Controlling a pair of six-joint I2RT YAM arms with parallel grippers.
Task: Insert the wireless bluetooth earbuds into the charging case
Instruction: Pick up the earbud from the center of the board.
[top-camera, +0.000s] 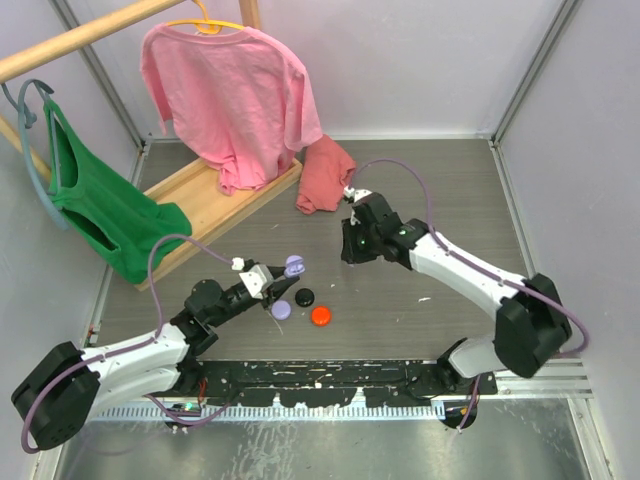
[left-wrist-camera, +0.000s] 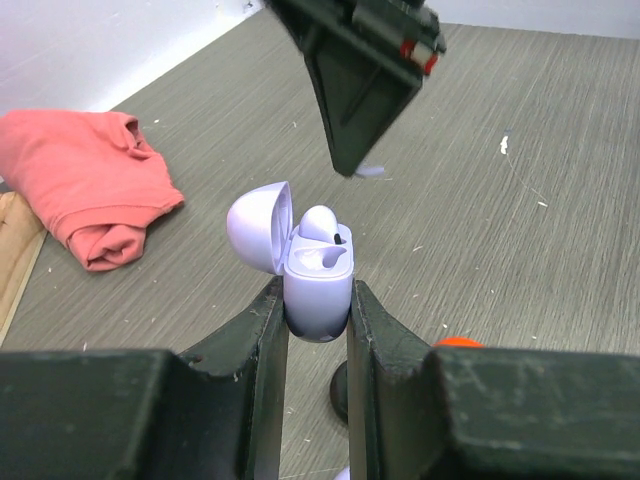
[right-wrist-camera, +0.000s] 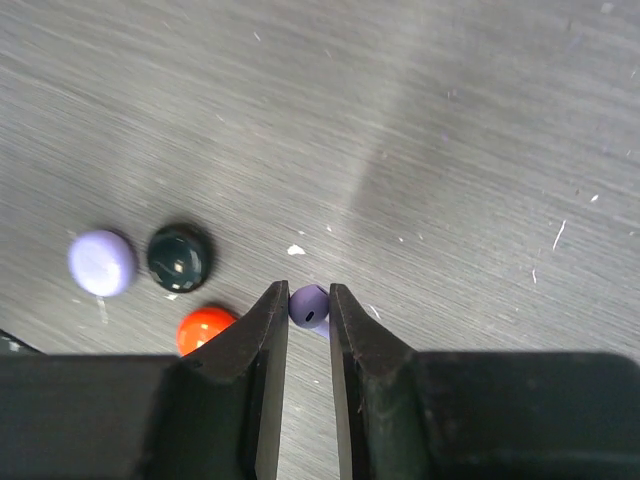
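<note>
The left gripper is clenched on the open lavender charging case, upright between its fingers, with one earbud already seated. The right gripper pinches the second lavender earbud at its fingertips. Seating that one and closing the lid likely remain.

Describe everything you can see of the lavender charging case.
The case is small, rounded, glossy lavender plastic. Its hinged lid stands open, tipped back left. One lavender earbud pokes up from it; the other well looks empty. It stands upright, clamped at its base between the jaws of the left gripper.
</note>
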